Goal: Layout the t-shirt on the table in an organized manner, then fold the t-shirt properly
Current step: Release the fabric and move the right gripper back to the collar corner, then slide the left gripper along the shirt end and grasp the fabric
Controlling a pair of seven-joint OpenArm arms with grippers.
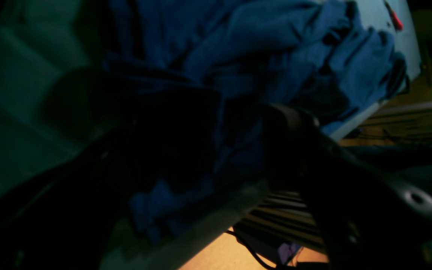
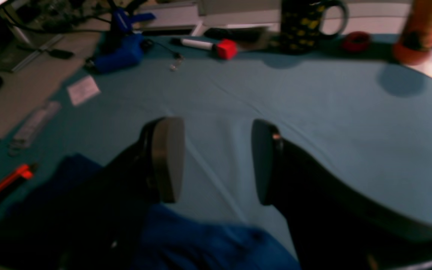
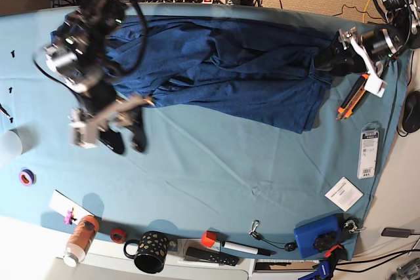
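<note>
While spread crumpled along far side of table (image 3: 216, 162), t-shirt (image 3: 223, 70) lies partly bunched. Left gripper (image 3: 335, 57) at shirt's end by table edge, jaws parted. Right gripper (image 2: 216, 161) jaws parted wide, empty, well above teal cloth beside shirt edge.

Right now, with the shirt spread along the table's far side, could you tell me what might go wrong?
The dark navy-blue fabric t-shirt lies bunched near the teal-covered table's edge beside the left hand; a pull could drag it off. The orange-and-black utility knife lies close to its hem and could snag.
</note>
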